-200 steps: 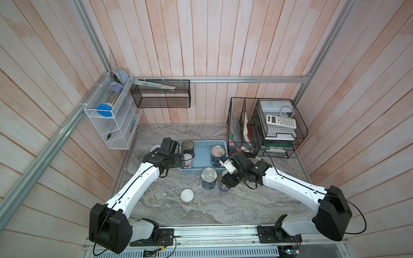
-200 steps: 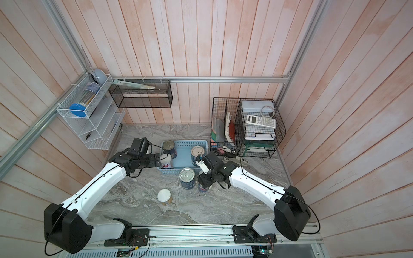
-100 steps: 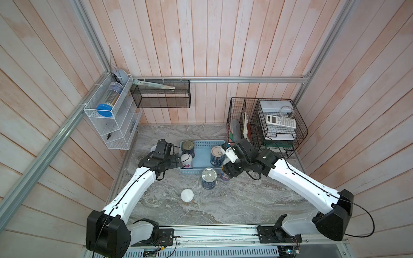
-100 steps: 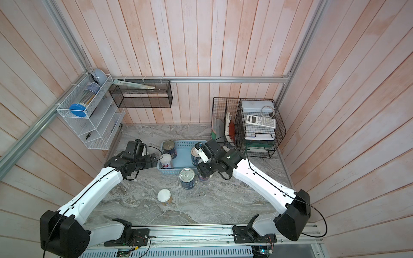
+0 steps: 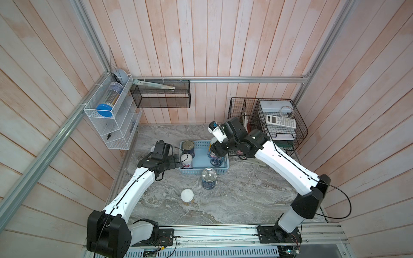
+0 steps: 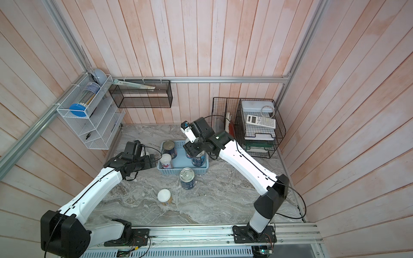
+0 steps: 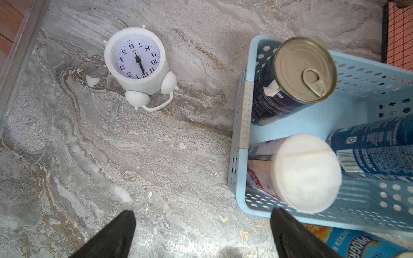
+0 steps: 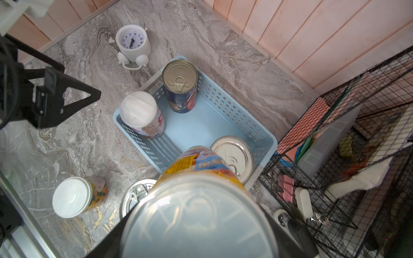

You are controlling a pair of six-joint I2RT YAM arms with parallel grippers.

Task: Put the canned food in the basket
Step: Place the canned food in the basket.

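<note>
Basket [image 5: 194,171] half filled, a fourth can poised above it.

The right gripper [image 5: 218,149] is clamped on a yellow-labelled can [image 8: 196,163] with a smooth, pale plastic lid, above the right end of the perforated light blue basket. Three cans stand inside: a pull-tab tin [image 5: 187,145], a white-lidded can [image 5: 186,159] and a second silver-topped tin [image 8: 232,154] beneath the held one. Two wait on the marbled table [image 5: 245,194]: a dark blue tin [image 5: 209,177] and a white-capped can [image 5: 187,196]. The left gripper [image 5: 175,161] gapes wide and empty, just beside the basket.
</note>
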